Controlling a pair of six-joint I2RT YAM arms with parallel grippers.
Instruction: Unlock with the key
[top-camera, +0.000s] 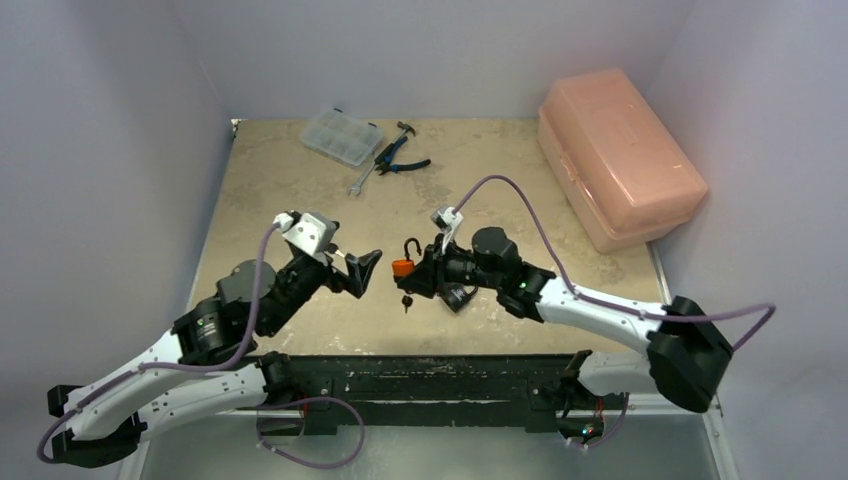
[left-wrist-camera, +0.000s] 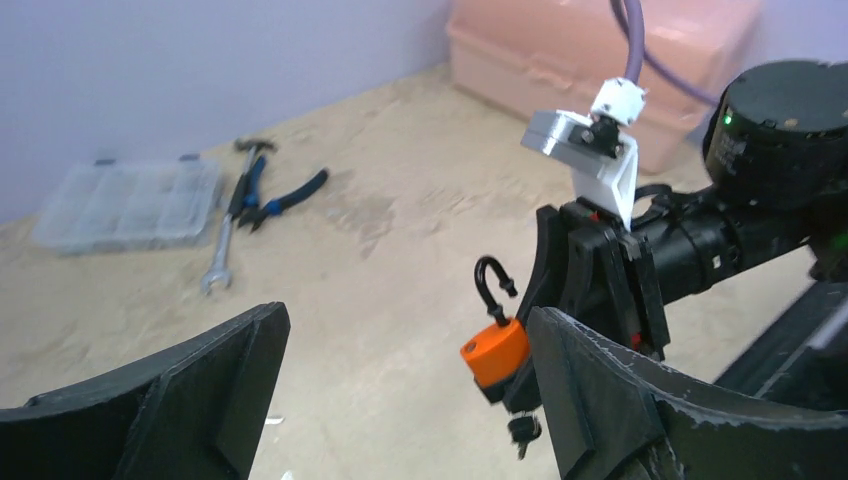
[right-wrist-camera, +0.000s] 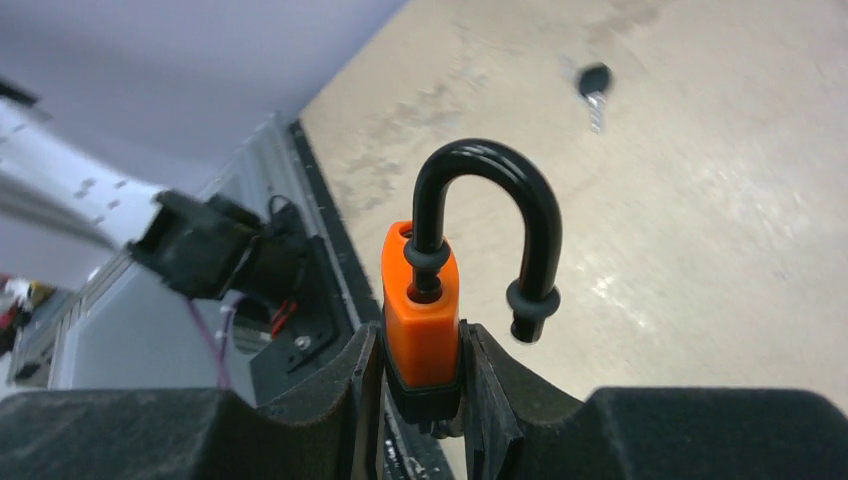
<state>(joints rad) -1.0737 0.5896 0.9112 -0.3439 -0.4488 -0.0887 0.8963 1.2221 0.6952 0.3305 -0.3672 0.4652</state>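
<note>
Left tool (left-wrist-camera: 405, 335): nearest the lens in its own wrist view, fingers spread wide with nothing between them. It faces the padlock from the left, close but not touching.
Right tool (right-wrist-camera: 420, 350): pressed onto the orange body of the padlock (right-wrist-camera: 421, 320), pinching it from both sides and holding it upright above the middle of the worktop (top-camera: 300, 170).
Shackle (right-wrist-camera: 485, 165): raised, with its free end out of the body and hanging in air — the lock reads as open.
Key (right-wrist-camera: 594, 82): black-headed, lying on the worktop beyond the padlock in the right wrist view. The left wrist view shows a small dark piece just under the lock, and I cannot tell whether it is this key or something in the keyhole.
Step in hand: by my reading the unlocking is done and the arms only need to part. Draw the left tool straight back to the left, fingers wide, so nothing snags the shackle. Grip the body firmly with the right tool and lower the lock — do not drop it.
Pink box (top-camera: 620, 155): far right, lid shut, contents hidden.
Clear organiser (top-camera: 342, 137): at the far edge, lid down. The compartments are visible, but their contents are too small to tell.
Loose tools: pliers (top-camera: 402, 160) and wrench (top-camera: 360, 182) lie just right of the organiser, in no container.
</note>
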